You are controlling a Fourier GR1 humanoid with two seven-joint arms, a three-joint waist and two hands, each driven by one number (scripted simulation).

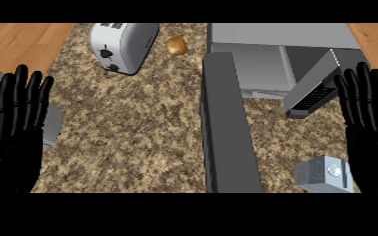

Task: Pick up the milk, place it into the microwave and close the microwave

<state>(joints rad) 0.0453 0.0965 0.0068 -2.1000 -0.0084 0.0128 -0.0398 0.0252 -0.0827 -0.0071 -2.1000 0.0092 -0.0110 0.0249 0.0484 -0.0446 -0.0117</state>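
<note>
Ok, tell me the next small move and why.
Probably lower the right hand toward the milk carton: it lies untouched on the counter just below that open hand, and the microwave door already stands open.

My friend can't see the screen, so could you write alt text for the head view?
A grey milk carton stands on a speckled counter before an open microwave, its door swung out. Open black hands rest at the left and right edges; a toaster and potato sit behind.
</note>
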